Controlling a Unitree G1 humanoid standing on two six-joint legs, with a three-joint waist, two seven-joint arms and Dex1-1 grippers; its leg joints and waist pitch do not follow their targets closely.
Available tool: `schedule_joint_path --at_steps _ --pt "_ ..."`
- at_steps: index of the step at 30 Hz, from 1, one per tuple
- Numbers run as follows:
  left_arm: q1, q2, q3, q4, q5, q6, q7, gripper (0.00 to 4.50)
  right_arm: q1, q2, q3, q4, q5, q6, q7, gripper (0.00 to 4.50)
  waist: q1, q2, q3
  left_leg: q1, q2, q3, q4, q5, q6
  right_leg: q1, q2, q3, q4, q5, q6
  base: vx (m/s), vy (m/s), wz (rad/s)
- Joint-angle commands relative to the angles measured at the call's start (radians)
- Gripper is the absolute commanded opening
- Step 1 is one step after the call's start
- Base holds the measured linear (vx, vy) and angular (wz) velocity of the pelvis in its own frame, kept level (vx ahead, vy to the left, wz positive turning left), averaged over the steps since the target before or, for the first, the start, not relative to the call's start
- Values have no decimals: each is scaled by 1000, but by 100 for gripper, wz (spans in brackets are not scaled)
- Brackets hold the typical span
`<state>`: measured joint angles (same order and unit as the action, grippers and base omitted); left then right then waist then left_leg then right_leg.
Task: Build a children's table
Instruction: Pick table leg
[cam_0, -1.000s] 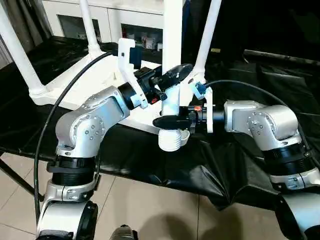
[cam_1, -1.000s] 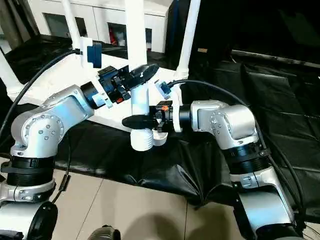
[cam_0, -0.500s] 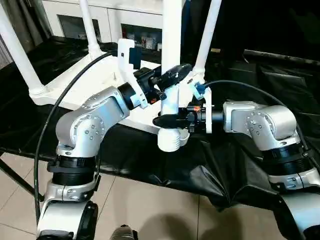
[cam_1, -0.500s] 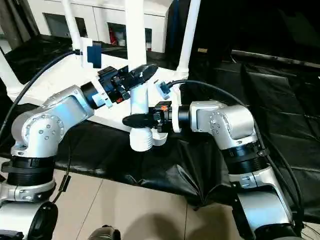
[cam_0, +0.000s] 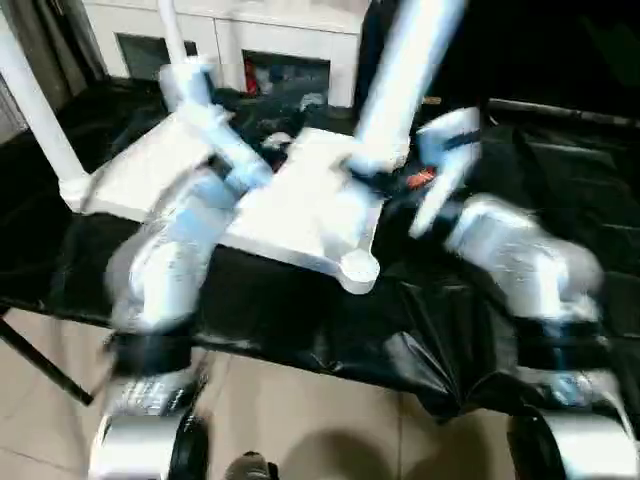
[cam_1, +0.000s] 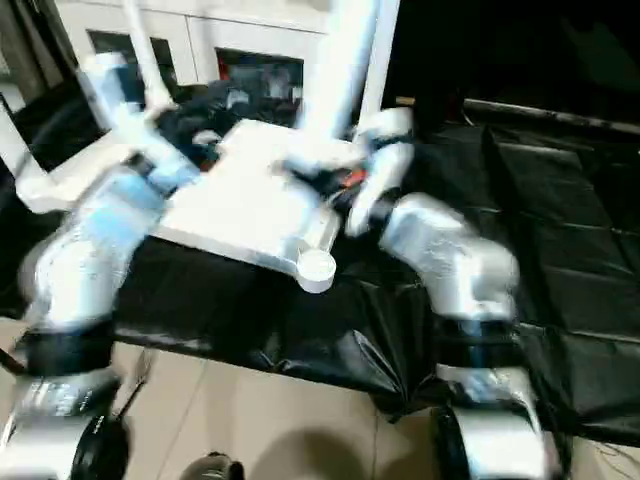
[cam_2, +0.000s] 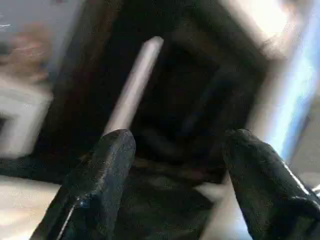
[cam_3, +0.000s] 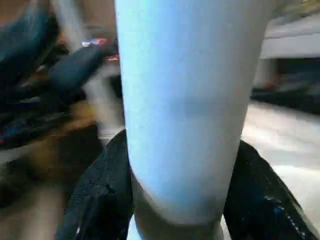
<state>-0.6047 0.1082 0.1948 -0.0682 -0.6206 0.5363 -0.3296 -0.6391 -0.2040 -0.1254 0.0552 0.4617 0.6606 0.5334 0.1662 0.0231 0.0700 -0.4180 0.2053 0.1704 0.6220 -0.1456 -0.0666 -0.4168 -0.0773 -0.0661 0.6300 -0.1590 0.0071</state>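
Release was seen at the left gripper (cam_2: 175, 165), jaws parted and empty, while the leg (cam_3: 185, 100) was clamped between the right gripper's (cam_3: 175, 200) fingers, away from the empty corner socket (cam_0: 358, 268), so seating was judged unfinished.

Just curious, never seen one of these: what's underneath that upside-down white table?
The children's table lies on black sheeting that hangs over the near edge above a tiled floor. What supports the sheeting is covered.

We see the small white plastic children's table (cam_0: 300, 205) lying upside down on black sheeting, its rectangular top flat, an empty round leg socket (cam_0: 359, 268) at the near corner. White round tube legs (cam_0: 405, 80) rise upward from other corners.
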Motion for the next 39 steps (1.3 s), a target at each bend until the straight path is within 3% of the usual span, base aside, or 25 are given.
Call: schedule_joint_path --at_steps 1,4,7,13,14,18,19,21,22,24,25,26,27,28,29,30,31,32,33,34,35,36,37,38,39 --pt "16 10 -29 -15 62 -1 45 328 24 -10 10 -24 -79 -51 -63 191 -11 9 -89 39 12 -10 -81 -317 -89 39 -51 35 -87 -347 -80 0 0 0" --pt "191 95 -154 -40 382 -115 180 328 169 -61 96 -111 -263 -148 -181 191 -18 4 -80 33 13 -14 -92 -335 -84 38 -50 35 -104 -440 6 0 0 0" --pt "312 73 -137 -60 435 -239 201 328 308 -24 90 -171 -287 -235 -214 191 -31 -7 -87 38 6 -14 -86 -351 -62 37 -55 28 -121 -542 14 0 0 0" --pt "465 80 -113 -56 521 -382 281 328 461 47 87 -177 -321 -360 -302 191 -48 -3 -81 42 6 -13 -96 -411 -24 34 -57 27 -130 -535 -17 0 0 0" --pt "469 92 -123 -53 534 -392 287 328 466 60 80 -174 -315 -366 -316 191 -47 7 -80 43 5 -13 -94 -414 -12 33 -65 31 -130 -556 -23 0 0 0" --pt "474 83 -110 -36 567 -422 302 328 476 86 67 -172 -304 -373 -329 191 -27 -10 -73 25 -2 -15 -39 -281 95 52 -175 98 -172 -752 -3 -5 14 0" --pt "473 77 -100 -31 559 -426 297 328 472 90 59 -165 -297 -371 -328 191 -16 -12 -74 14 7 -35 -8 -224 126 63 -232 126 -184 -799 2 -21 111 -4" --pt "473 67 -93 -21 552 -443 293 328 468 91 55 -155 -297 -381 -329 191 -13 -14 -70 7 9 -48 0 -210 139 63 -243 126 -187 -819 -6 -20 136 -7" --pt "474 66 -96 -14 557 -455 294 328 466 92 57 -146 -298 -395 -329 191 -19 3 -66 30 8 -46 -40 -295 145 51 -193 82 -181 -789 -25 -14 185 -7" --pt "475 70 -104 -13 559 -457 295 328 463 91 61 -139 -298 -400 -327 191 -40 20 -71 58 0 -30 -74 -412 138 36 -127 38 -153 -702 -22 -21 195 -3" --pt "475 73 -111 -13 563 -460 297 328 460 92 66 -135 -297 -400 -326 191 -91 52 -75 74 -8 -5 -153 -580 117 27 -9 -44 -52 -430 -15 -49 223 5" --pt "475 74 -113 -12 565 -462 297 328 459 94 65 -133 -294 -401 -327 191 -92 62 -76 58 -6 25 -198 -680 95 28 26 -88 85 -242 -46 -49 223 5" --pt "474 75 -114 -11 567 -464 297 328 459 97 65 -132 -292 -402 -329 191 -103 44 -73 60 2 21 -201 -691 109 34 21 -90 94 -193 -41 -55 182 10" --pt "473 76 -117 -6 572 -470 296 328 457 104 65 -128 -287 -402 -332 191 -91 54 -67 53 9 34 -210 -714 87 34 9 -92 103 -189 -49 -53 106 4" --pt "472 74 -115 -5 574 -471 293 328 457 106 65 -128 -289 -401 -332 191 -96 5 -74 71 25 34 -195 -685 47 40 -53 -44 41 -244 -28 -53 106 4" --pt "471 72 -114 -3 577 -470 287 328 459 111 64 -130 -291 -392 -336 191 -45 -19 -70 72 -12 3 33 -542 -18 3 -298 114 -160 -687 -21 -69 87 11" --pt "470 71 -114 0 578 -472 285 328 461 115 62 -131 -289 -386 -339 191 -62 -29 -83 -33 -72 -119 205 -239 26 55 -342 199 -173 -794 0 -18 139 -22" --pt "470 71 -113 1 579 -473 284 328 464 118 61 -133 -287 -381 -341 191 -52 -31 -75 -70 -87 -151 197 -183 -19 96 -271 170 -140 -809 -29 -18 139 -22" --pt "470 73 -116 2 580 -472 281 328 467 120 61 -135 -286 -379 -343 191 -48 -27 -73 -34 -85 -145 161 -235 -24 73 -212 203 -142 -768 -79 -6 205 -53" --pt "469 74 -117 4 582 -474 279 328 469 120 62 -136 -286 -381 -343 191 -37 -30 -74 -5 -84 -136 121 -280 -6 77 -174 197 -138 -704 -131 -74 249 -29" --pt "468 75 -119 6 583 -475 278 328 471 120 63 -137 -287 -382 -344 191 -29 1 -74 71 -83 -104 28 -322 34 47 -77 198 -130 -605 -167 -74 249 -29" --pt "466 73 -120 7 585 -463 286 328 474 118 66 -138 -290 -385 -346 191 -89 14 -61 147 -38 -79 -63 -506 71 -61 62 103 -48 -503 -101 -165 193 -23" --pt "465 72 -120 7 588 -454 292 328 475 118 67 -139 -289 -385 -346 191 -96 45 -79 130 22 -58 -116 -655 67 -49 42 45 53 -359 -80 -181 191 -36" --pt "461 71 -124 8 586 -458 285 328 478 124 60 -142 -281 -378 -353 191 -97 68 -85 79 12 -120 -150 -674 142 12 21 -8 83 -116 -84 -181 191 -36" --pt "460 71 -126 8 585 -461 282 328 478 126 58 -143 -278 -375 -355 191 -97 68 -85 79 12 -120 -150 -674 142 12 21 -8 83 -116 -84 -96 232 -26"
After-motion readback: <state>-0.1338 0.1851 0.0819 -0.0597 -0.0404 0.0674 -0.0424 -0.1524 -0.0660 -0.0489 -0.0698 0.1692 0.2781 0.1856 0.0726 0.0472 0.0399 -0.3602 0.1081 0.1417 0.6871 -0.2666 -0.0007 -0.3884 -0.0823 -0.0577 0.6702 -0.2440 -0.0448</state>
